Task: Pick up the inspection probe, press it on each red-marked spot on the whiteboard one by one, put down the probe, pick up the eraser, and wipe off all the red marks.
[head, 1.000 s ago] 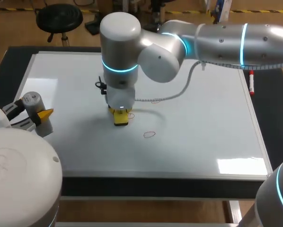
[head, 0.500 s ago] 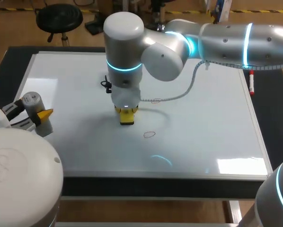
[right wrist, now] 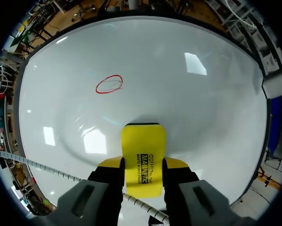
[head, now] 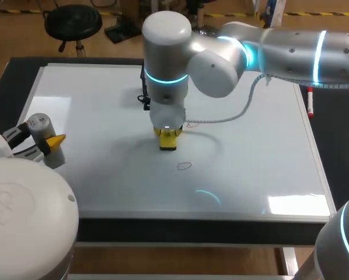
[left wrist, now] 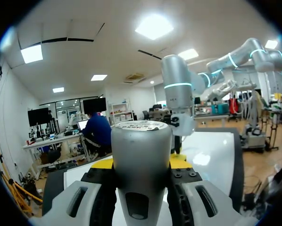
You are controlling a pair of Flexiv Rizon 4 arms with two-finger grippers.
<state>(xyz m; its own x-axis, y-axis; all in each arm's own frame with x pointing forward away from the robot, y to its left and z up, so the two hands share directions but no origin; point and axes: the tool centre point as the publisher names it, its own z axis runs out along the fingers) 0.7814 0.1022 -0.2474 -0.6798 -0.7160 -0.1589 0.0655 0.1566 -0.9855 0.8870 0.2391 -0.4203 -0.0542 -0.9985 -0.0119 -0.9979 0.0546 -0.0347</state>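
Left side: the left gripper (head: 48, 142) sits over the left margin of the whiteboard (head: 93, 87), unmoved over the last second. Its jaws are clenched on the inspection probe (head: 39, 123), which has not been put down although wiping is under way.

Centre: the right gripper (right wrist: 142, 172) grasps the yellow eraser (right wrist: 142, 150) from both sides and holds its face on the board. It has slid rightward across the board in the last second. A small red mark that lay just beside the eraser's right edge a second ago no longer shows, but the eraser now covers its place, so it may not be fully wiped.

Remaining: one red mark (head: 185, 165) lies near the eraser on the side towards the front edge. A second red mark (head: 192, 123) lies just to the eraser's right, partly behind the arm's cable. The right wrist view shows one red ring ahead of the eraser, and I cannot tell which of the two it is. Judgement: at least two marks are left to wipe.

Clearance: bare board lies on all sides of the eraser, and both marks are well inside the frame. At the right edge a marker pen (head: 310, 106) lies along the border, well apart from the working area
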